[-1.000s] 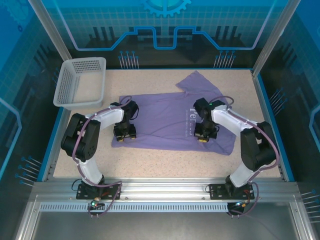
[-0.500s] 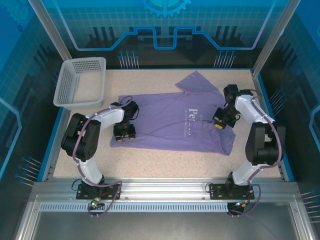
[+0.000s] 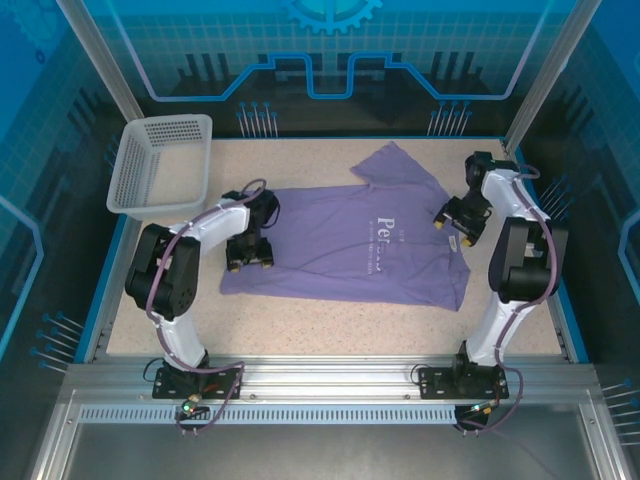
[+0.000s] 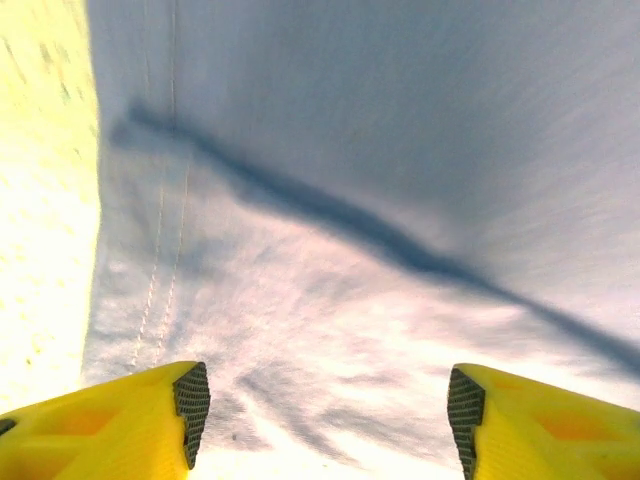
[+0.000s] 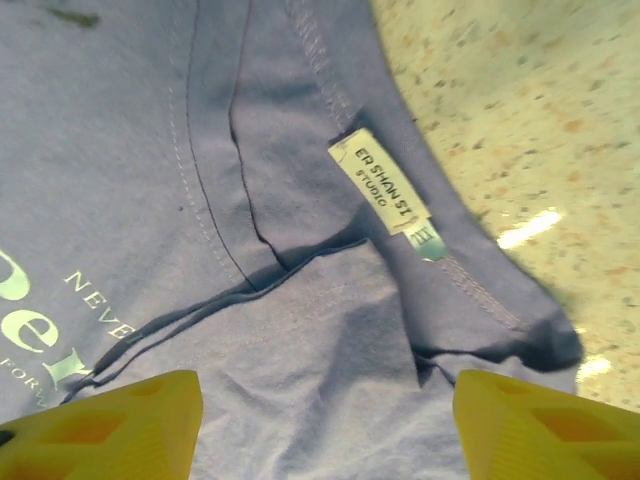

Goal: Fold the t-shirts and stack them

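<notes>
Top external view: a speckled beige worktop [image 3: 330,325], bounded by blue rails and translucent blue walls, carries a pale mesh basket [image 3: 160,165] at its far left corner and a lavender t-shirt [image 3: 340,245] spread flat across the middle, with the collar to the right, white chest lettering and one sleeve pointing to the far edge. The left end effector [image 3: 250,262] stands over the hem side and the right end effector [image 3: 455,222] over the collar's white label [image 5: 385,190]; both are spread wide and hold nothing. Bare worktop runs along the near edge and between basket and shirt.

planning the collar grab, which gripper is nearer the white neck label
Right. The right gripper is over the neck label; the left gripper is over the t-shirt near its hem.
</notes>
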Tool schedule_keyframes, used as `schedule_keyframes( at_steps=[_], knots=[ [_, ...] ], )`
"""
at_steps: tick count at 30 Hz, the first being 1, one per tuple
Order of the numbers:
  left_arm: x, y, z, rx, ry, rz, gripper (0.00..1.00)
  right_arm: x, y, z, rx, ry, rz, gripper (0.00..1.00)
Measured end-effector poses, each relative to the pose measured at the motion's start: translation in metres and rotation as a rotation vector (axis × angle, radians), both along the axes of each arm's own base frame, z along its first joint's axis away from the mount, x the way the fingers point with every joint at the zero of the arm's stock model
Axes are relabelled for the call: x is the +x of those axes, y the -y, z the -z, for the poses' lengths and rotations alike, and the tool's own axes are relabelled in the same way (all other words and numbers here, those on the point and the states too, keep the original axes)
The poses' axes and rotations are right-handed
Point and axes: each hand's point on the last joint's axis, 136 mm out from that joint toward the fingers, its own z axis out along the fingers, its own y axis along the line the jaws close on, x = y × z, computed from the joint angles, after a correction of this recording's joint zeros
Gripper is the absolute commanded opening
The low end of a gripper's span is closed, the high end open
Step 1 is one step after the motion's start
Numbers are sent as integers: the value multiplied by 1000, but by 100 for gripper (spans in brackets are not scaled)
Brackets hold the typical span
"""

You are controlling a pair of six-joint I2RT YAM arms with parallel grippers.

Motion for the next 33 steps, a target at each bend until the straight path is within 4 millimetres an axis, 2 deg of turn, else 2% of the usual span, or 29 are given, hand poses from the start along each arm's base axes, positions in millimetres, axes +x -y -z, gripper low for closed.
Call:
schedule_keyframes(
  at_steps=[4,6,8,10,12,14,18,21,27,30,33],
  knots=[
    [50,7,-51,-62,161,-57,71,11,-6,-35,11,151,10,72],
    [74,2,-76,-114,239,-125,71,23,-17,-52,37,244,-7,72],
    [91,-7,-93,-161,291,-208,69,37,-32,-59,70,301,-35,70],
    [107,-16,-99,-209,319,-297,66,55,-48,-60,98,317,-69,68],
    [123,-24,-93,-251,323,-391,61,85,-62,-57,105,338,-104,67],
    [133,-29,-76,-274,301,-465,58,113,-73,-53,108,368,-130,67],
    [137,-39,-30,-278,217,-578,54,160,-86,-40,80,435,-172,68],
    [136,-46,-8,-279,177,-630,50,194,-86,-39,37,507,-195,69],
    [144,-47,10,-296,169,-671,52,277,-92,-45,49,679,-259,68],
    [145,-48,11,-295,169,-677,52,302,-92,-34,41,722,-280,70],
    [145,-49,13,-293,163,-682,51,303,-91,-14,40,692,-282,72]
  ],
)
